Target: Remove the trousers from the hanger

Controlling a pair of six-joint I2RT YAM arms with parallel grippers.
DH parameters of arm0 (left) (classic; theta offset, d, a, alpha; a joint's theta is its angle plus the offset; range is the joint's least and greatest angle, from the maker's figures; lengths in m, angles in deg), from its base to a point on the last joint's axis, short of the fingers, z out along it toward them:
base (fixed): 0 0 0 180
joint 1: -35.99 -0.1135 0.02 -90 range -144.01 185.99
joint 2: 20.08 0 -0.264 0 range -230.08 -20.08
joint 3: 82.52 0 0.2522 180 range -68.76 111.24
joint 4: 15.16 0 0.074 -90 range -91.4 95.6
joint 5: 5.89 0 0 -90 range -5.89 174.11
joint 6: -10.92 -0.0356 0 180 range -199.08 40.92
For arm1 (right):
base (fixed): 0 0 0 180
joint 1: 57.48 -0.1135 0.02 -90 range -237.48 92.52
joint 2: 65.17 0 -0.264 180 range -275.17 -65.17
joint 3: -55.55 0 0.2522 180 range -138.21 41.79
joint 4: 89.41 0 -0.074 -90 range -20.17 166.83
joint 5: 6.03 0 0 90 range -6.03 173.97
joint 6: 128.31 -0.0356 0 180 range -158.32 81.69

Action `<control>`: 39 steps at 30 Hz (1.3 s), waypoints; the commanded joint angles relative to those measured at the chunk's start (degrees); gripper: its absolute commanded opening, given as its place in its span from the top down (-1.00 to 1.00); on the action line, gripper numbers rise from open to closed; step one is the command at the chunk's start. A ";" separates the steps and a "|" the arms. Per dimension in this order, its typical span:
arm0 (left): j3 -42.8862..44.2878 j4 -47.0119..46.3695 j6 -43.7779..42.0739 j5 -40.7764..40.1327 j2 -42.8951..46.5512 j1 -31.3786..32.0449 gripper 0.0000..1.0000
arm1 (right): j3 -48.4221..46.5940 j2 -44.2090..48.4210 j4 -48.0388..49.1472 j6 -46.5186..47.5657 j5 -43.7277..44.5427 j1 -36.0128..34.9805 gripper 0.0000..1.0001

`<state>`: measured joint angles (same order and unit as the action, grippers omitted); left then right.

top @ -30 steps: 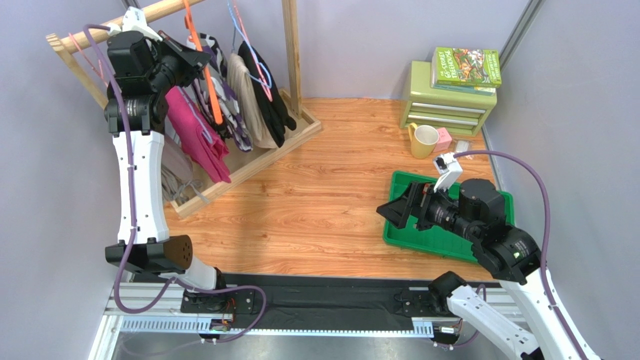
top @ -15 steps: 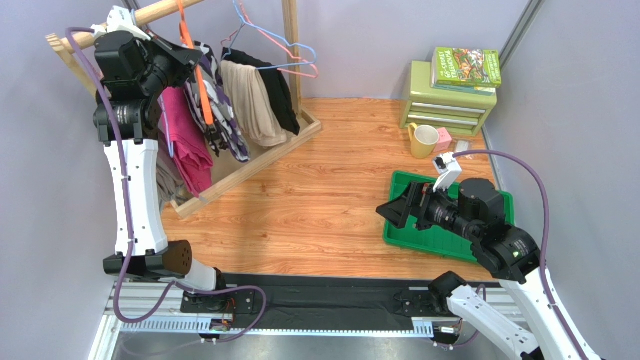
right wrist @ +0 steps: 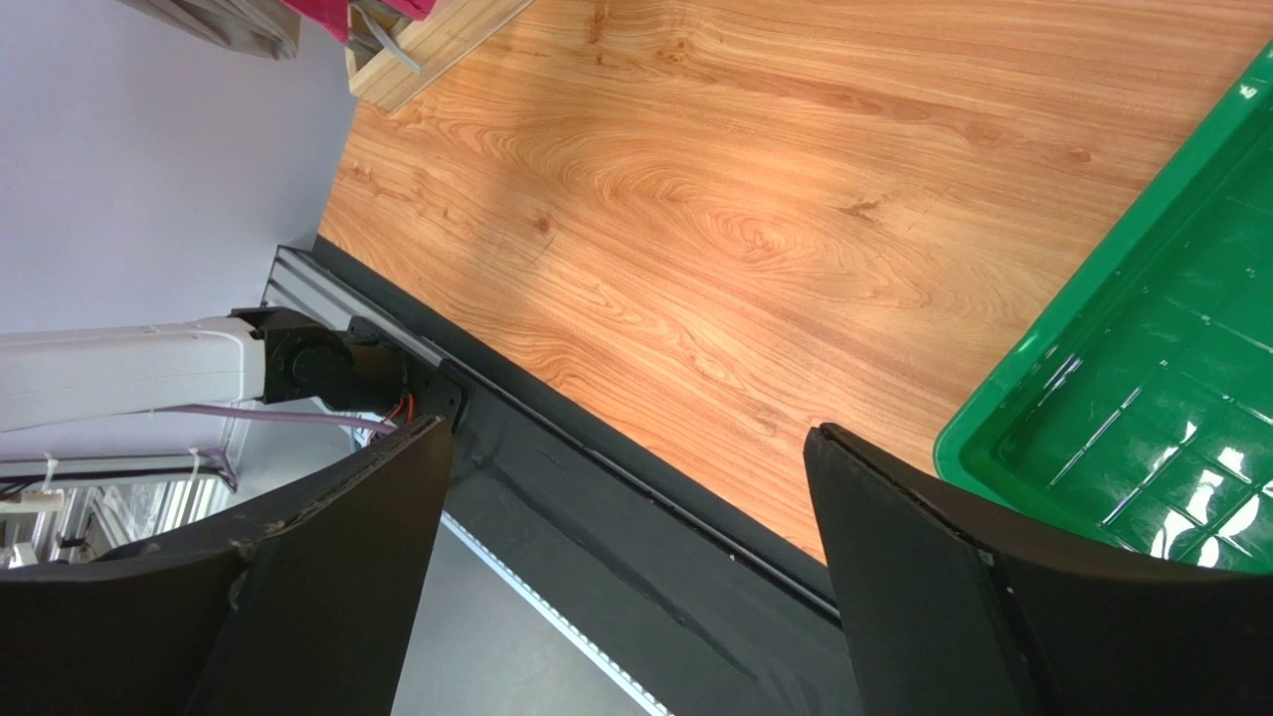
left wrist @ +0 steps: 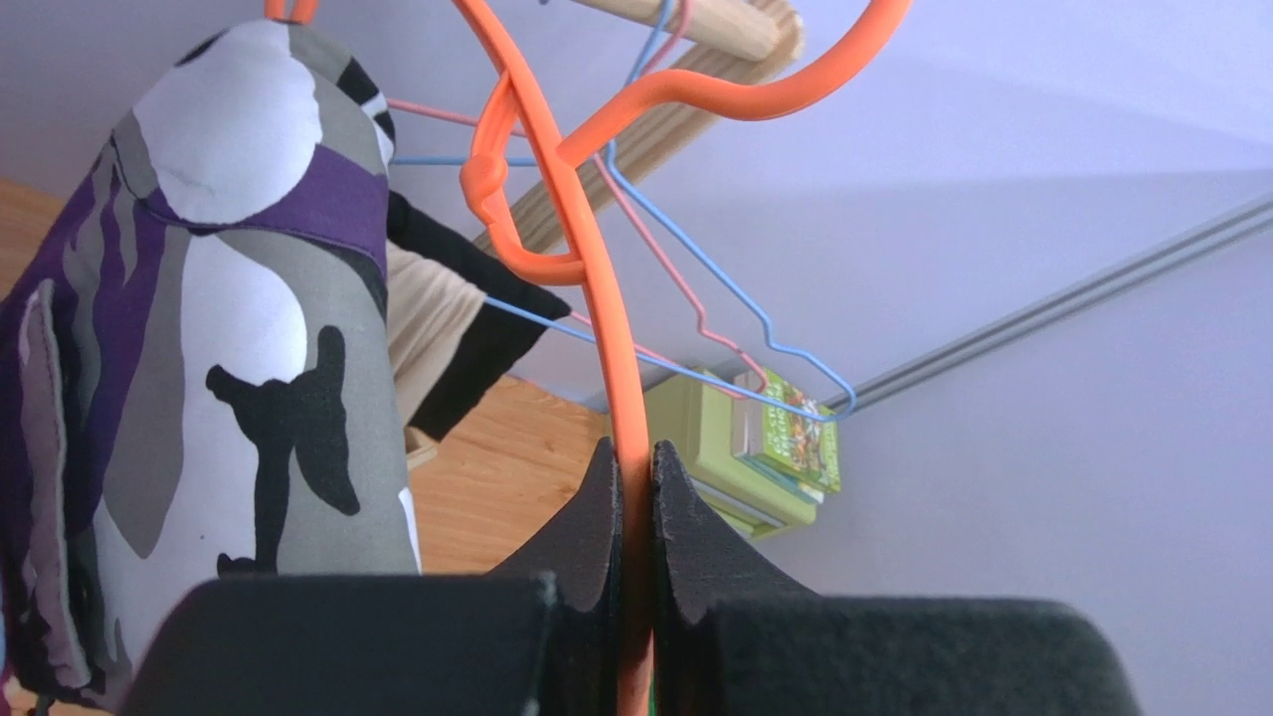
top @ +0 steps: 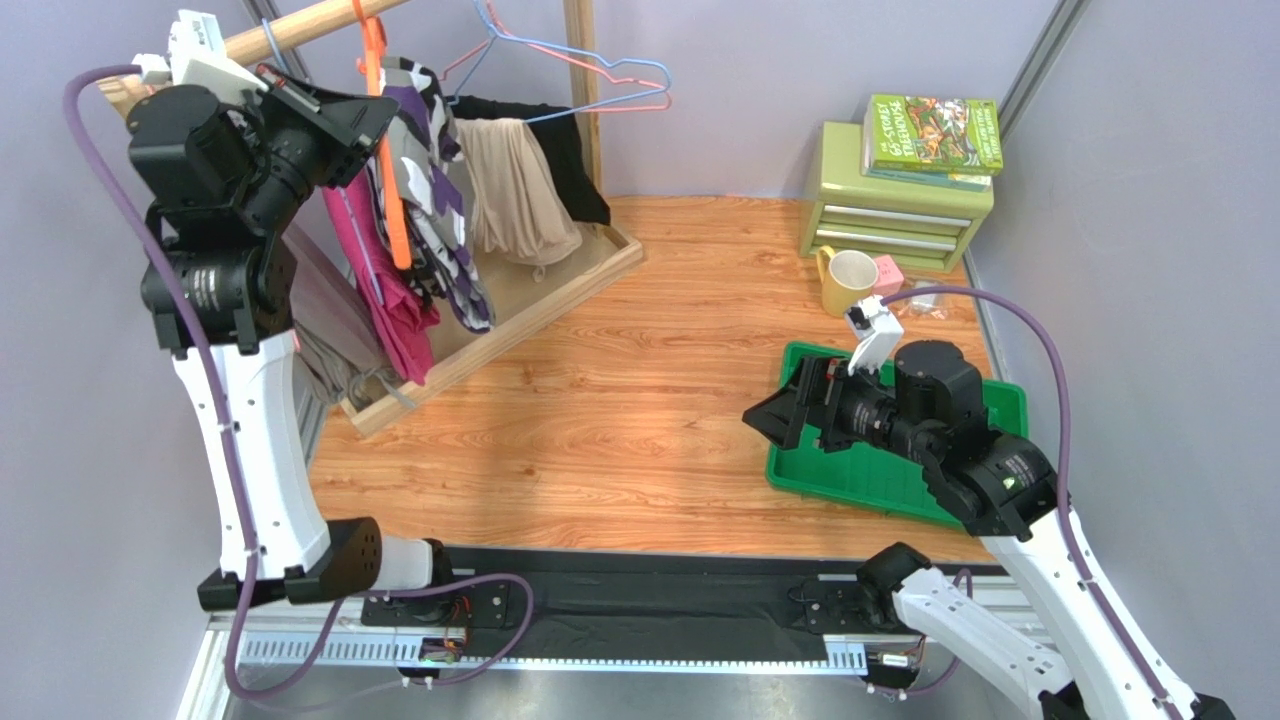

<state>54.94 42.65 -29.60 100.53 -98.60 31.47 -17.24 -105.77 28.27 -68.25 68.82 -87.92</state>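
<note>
The camouflage trousers (top: 436, 180) hang folded over an orange hanger (top: 388, 165) on the wooden rail at the back left, and show large at the left of the left wrist view (left wrist: 224, 373). The magenta trousers (top: 388, 293) hang just beside them. My left gripper (top: 353, 128) is raised by the rail and shut on the orange hanger's arm (left wrist: 598, 299), its jaws pinching the plastic. My right gripper (top: 784, 413) is open and empty over the green tray's left edge (top: 819, 465).
A beige garment (top: 519, 188) and a black garment (top: 568, 150) hang on wire hangers (top: 601, 83) to the right. The wooden rack base (top: 496, 323) lies below. A yellow mug (top: 849, 281), green drawer box (top: 894, 203) and books (top: 932, 135) stand at the back right.
My left arm has risen and swung left with the orange hanger, lifting the camouflage trousers; the neighbouring garments and wire hangers swung right. The right arm shifted slightly left.
</note>
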 commanded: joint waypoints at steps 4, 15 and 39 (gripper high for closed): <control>-0.46 -12.41 0.80 3.35 9.69 0.12 1.00 | -1.53 -0.27 3.64 0.84 -0.22 -1.91 -0.89; -9.43 -5.74 3.52 8.10 22.52 0.12 1.00 | -1.71 -4.92 7.15 1.45 15.05 -22.27 -0.88; -19.20 13.87 12.05 0.53 36.51 0.21 1.00 | -29.73 -43.33 42.23 24.30 53.84 -60.27 -0.71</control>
<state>32.76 67.42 -19.11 101.17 -62.43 31.52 -41.26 -147.02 62.15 -49.01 122.45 -148.20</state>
